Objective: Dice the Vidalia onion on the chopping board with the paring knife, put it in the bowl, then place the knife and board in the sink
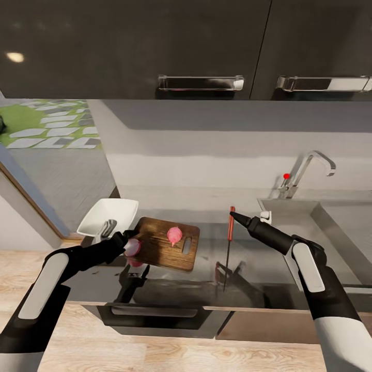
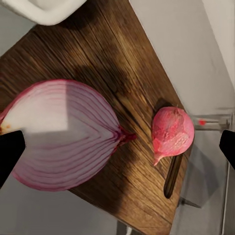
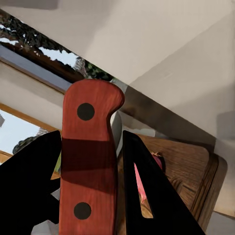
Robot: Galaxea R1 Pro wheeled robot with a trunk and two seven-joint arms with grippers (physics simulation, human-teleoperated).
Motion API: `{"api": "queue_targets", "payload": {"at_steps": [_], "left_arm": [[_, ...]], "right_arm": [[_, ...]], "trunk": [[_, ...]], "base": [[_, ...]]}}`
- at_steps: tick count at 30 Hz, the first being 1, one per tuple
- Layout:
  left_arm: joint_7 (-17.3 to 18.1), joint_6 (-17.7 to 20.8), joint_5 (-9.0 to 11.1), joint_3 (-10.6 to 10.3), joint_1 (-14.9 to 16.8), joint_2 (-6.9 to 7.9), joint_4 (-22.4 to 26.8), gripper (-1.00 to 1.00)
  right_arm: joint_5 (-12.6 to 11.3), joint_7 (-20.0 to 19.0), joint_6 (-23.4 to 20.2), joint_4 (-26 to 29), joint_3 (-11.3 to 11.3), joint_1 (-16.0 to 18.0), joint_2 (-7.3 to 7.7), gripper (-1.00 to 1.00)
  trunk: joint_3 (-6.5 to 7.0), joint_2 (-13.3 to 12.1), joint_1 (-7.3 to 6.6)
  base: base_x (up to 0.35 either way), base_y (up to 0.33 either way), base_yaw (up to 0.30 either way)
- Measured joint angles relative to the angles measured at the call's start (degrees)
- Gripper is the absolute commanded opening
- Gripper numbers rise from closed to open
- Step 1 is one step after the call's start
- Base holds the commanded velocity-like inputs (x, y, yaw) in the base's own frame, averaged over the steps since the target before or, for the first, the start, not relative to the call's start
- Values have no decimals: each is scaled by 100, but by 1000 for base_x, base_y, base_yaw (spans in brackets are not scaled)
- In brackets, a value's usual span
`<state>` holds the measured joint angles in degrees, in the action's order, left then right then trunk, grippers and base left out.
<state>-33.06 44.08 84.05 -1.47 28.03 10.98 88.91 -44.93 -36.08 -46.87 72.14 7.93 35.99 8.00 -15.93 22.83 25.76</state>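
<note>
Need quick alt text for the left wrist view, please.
A halved onion piece with purple rings lies at the near edge of the chopping board, between the left gripper's dark fingertips. A smaller pinkish Vidalia onion sits on the board beside its handle slot.

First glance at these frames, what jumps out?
The right tool holds the red-handled paring knife upright, blade down, over the glossy grey countertop right of the dark brown wooden chopping board. On the board lies a small pinkish-red onion piece. At the board's left edge the left tool has a halved onion with purple-ringed cut face between its fingers, just below the white squarish bowl.
</note>
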Motion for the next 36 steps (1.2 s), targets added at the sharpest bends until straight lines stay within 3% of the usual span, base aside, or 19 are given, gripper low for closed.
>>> {"api": "queue_targets", "payload": {"at_steps": [17,27,36], "left_arm": [[0,0,-1,-6,12,-3,-35,100],[4,-7,10,-7,35,-13,-84,100],[0,0,4,-6,47,-14,-90,100]], "right_arm": [[-2,0,-9,38,9,-7,9,-100],[-11,0,-18,64,11,-63,10,-100],[-11,0,-18,129,9,-70,9,-100]], "trunk": [[0,0,0],[0,1,-1],[0,0,0]], "base": [[0,0,-44],[0,0,-228],[0,0,-57]]}}
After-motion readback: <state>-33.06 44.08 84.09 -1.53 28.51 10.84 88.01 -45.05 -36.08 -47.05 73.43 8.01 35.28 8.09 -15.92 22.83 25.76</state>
